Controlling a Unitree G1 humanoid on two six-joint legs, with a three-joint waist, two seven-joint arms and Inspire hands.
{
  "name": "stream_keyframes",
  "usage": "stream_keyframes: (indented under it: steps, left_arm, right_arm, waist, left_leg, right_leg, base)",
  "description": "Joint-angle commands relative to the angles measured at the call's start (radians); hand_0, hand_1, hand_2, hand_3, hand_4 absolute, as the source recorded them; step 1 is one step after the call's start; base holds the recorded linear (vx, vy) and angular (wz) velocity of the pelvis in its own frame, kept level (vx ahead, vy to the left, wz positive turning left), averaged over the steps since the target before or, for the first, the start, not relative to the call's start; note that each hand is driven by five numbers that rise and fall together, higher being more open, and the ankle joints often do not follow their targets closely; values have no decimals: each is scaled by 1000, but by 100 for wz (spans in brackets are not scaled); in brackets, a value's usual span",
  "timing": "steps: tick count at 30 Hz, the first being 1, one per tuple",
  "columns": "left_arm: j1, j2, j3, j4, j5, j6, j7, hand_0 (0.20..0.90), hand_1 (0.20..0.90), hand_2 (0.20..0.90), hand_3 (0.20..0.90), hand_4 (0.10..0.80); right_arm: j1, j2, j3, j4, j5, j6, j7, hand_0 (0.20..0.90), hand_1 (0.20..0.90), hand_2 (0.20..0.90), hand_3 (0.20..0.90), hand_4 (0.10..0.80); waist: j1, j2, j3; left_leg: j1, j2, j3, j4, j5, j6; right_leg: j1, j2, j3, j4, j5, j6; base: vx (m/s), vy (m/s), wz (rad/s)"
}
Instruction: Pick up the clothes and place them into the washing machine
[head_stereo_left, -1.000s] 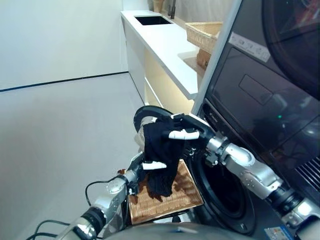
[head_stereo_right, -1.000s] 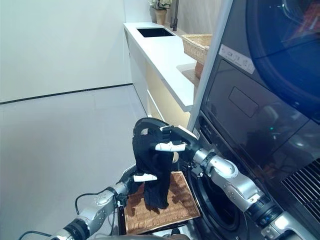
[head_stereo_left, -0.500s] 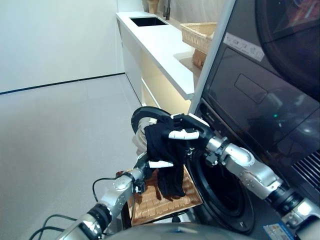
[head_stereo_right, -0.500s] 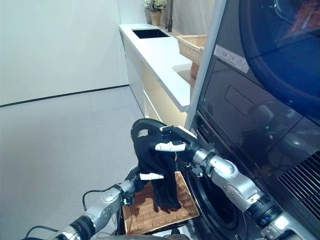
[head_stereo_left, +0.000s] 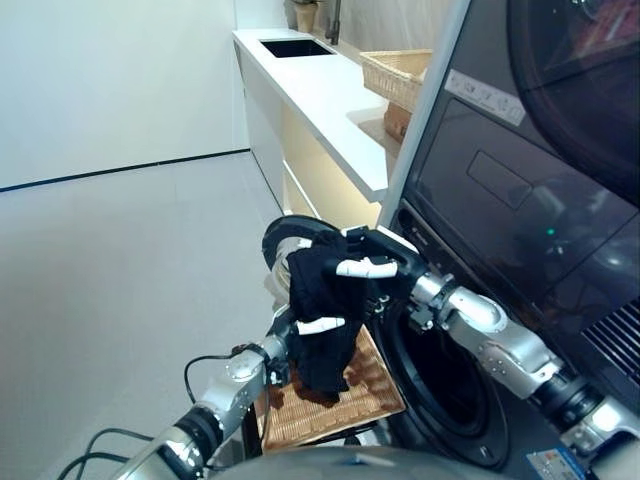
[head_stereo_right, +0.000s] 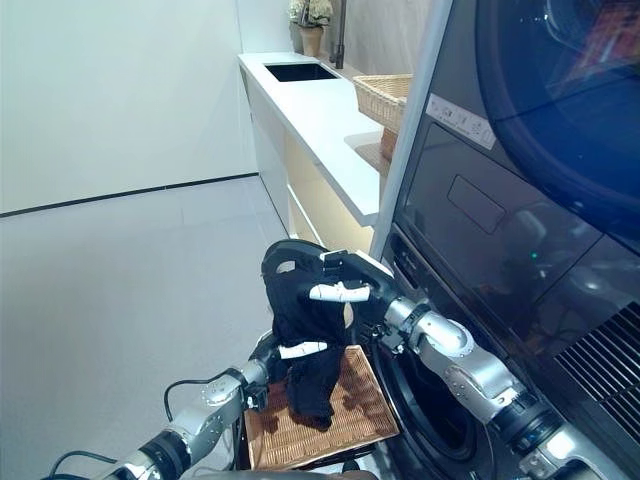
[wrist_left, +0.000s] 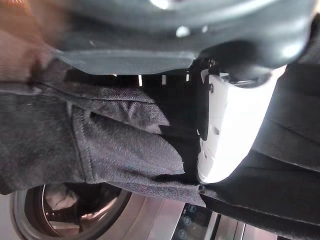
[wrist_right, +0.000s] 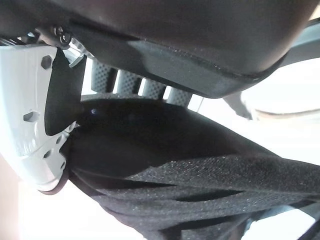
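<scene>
**Black garment held between two hands at the washer door**

Clothes in view include one black garment (head_stereo_left: 322, 305), bunched and hanging above a woven tray (head_stereo_left: 335, 405) just in front of the washing machine (head_stereo_left: 520, 230). Two hands hold it. The left hand (head_stereo_left: 300, 328), coming up from the lower left, grips the lower part of the cloth; its wrist view shows the white-covered thumb (wrist_left: 235, 130) pressed against dark fabric, with the fingers curled into the folds. The right hand (head_stereo_left: 365, 268), reaching in from the right, clamps the upper part; its fingers (wrist_right: 150, 87) curl over the top of the bunch and its white thumb cover lies across the front. One round door (head_stereo_left: 290, 235) stands swung open just behind the garment, to the left of the dark drum opening (head_stereo_left: 450, 385). Farther back, one white tabletop (head_stereo_left: 330, 90) runs along the wall, carrying one sunken sink (head_stereo_left: 295, 47) and, to the right, two baskets.
</scene>
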Motion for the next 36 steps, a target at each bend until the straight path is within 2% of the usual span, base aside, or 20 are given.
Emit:
stream_keyframes:
  steps: [1,11,21,24,28,36]
  left_arm:
    - [-107,-22,36,6,14,-81,2,200,200,200,200,300]
    - [-75,24,141,19,41,-96,18,200,200,200,200,300]
    - [-60,78,257,35,119,-119,72,200,200,200,200,300]
    - [-68,85,281,34,119,-123,83,200,200,200,200,300]
    - [-87,107,350,21,126,-141,124,200,200,200,200,300]
    - [-128,116,416,2,136,-167,180,200,200,200,200,300]
  right_arm:
    - [-74,42,-100,-106,96,-99,10,200,200,200,200,300]
    - [31,45,-226,-154,106,-117,26,200,200,200,200,300]
    - [107,52,-306,-210,104,-122,59,200,200,200,200,300]
    - [129,55,-318,-219,101,-120,66,200,200,200,200,300]
    - [182,62,-321,-234,83,-105,103,200,200,200,200,300]
    - [240,84,-320,-209,42,-93,138,200,200,200,200,300]
  waist:
    - [16,-40,-79]
    - [13,-36,-81]
    - [12,-33,-81]
    - [12,-32,-81]
    - [12,-33,-82]
    - [7,-31,-79]
  left_leg:
    - [-27,40,-46,64,-11,-92]
    - [-29,39,-46,65,-11,-90]
    - [-29,38,-48,64,-11,-90]
    - [-29,37,-49,63,-10,-91]
    - [-31,37,-50,65,-9,-92]
    - [-32,38,-49,68,-10,-93]
  right_leg:
    - [-23,-79,-7,49,66,60]
    - [-26,-78,-7,50,64,59]
    - [-25,-77,-10,49,58,58]
    - [-23,-77,-11,49,58,59]
    - [-21,-77,-13,48,57,59]
    - [-22,-78,-13,47,55,64]
  base:
    - [0,0,0]
    - [0,0,0]
    - [0,0,0]
    - [0,0,0]
    - [0,0,0]
    - [0,0,0]
